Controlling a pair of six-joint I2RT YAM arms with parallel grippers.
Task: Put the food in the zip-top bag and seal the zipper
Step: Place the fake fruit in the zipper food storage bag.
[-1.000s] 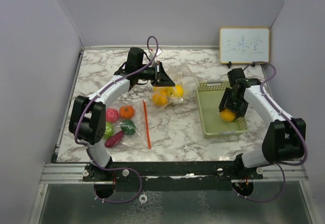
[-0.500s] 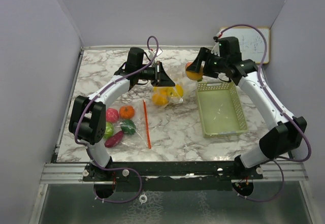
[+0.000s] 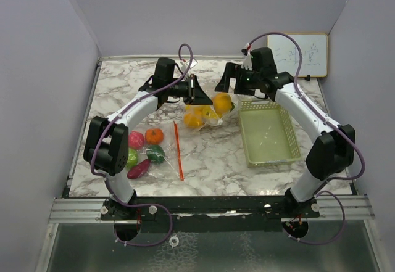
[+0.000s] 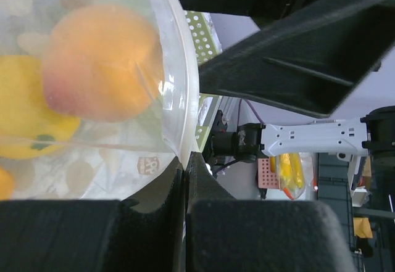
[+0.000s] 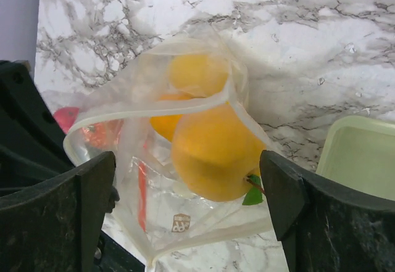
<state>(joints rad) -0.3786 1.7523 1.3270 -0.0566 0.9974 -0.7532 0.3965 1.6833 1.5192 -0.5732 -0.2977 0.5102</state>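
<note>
The clear zip-top bag [image 3: 208, 116] lies mid-table with yellow and orange fruits inside. My left gripper [image 3: 202, 98] is shut on the bag's rim [image 4: 182, 137] and holds the mouth up; an orange fruit [image 4: 102, 62] shows through the plastic. My right gripper [image 3: 223, 92] is open just above the bag mouth. An orange fruit with a green leaf [image 5: 213, 152] sits in the mouth [image 3: 222, 103] between the spread fingers [image 5: 92, 210] and touches neither. More food lies at the left: pink-red [image 3: 136, 139], orange [image 3: 154, 136], dark green [image 3: 155, 154], green [image 3: 131, 158], purple [image 3: 139, 169].
The pale green mesh basket [image 3: 268, 130] stands right of the bag with nothing in it. A thin red strip [image 3: 178, 150] lies on the marble beside the loose food. A small whiteboard [image 3: 297, 55] leans at the back right. Walls close in on the left, right and back.
My right arm lifted the orange fruit out of the basket, carried it left to the bag mouth and let it go. The left arm held still.
</note>
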